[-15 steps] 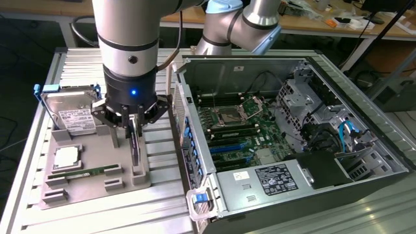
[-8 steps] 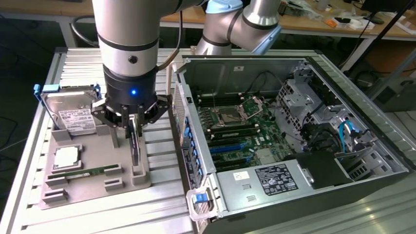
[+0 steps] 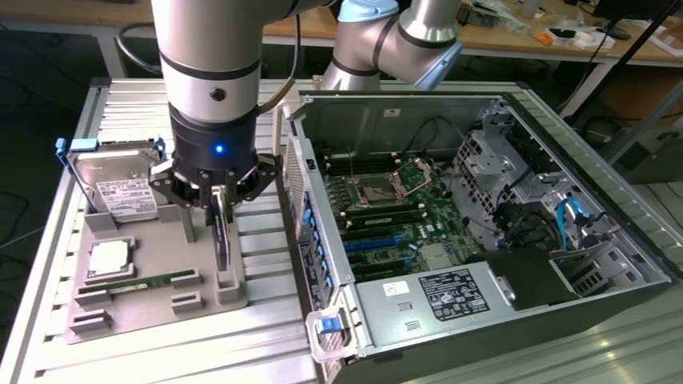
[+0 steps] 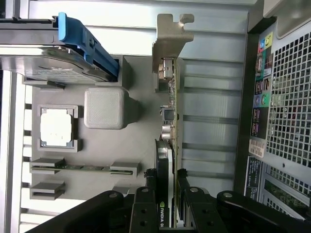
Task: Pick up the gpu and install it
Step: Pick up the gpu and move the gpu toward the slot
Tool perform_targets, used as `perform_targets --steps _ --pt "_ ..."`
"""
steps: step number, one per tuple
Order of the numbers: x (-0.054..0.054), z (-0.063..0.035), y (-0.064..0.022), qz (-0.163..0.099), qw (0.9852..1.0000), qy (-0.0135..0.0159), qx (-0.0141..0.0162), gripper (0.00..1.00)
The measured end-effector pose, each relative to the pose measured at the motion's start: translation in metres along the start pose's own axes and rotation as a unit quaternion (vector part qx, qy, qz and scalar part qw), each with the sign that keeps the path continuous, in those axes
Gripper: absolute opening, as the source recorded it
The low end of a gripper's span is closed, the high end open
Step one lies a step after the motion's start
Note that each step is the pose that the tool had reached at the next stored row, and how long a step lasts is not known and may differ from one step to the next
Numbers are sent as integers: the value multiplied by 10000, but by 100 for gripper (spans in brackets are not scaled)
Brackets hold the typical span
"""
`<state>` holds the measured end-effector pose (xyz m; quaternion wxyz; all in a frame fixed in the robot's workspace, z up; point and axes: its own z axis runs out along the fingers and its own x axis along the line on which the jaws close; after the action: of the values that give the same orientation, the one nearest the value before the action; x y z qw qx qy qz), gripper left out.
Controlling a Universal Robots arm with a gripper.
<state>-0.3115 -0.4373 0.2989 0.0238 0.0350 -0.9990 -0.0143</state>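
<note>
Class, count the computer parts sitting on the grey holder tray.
3: hard drive, propped at the back; processor, lying flat; memory stick, standing on its edge. The gpu is lifted out, in the gripper.

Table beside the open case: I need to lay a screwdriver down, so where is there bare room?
Bare slats of the table lie below the gray holder in the exterior view. The gap between holder and computer case is narrow, with the gripper shut on the gpu beside it.
</note>
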Motion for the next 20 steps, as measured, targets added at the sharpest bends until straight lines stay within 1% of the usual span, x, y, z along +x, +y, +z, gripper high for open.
perform_targets --steps 6,16,19,20 --pt "9 -195 6 1 10000 -1 -1 27" --pt "18 -392 12 6 10000 0 0 27" --pt "24 -502 15 7 10000 0 -1 27" --pt "27 -586 18 8 10000 -1 -1 27"
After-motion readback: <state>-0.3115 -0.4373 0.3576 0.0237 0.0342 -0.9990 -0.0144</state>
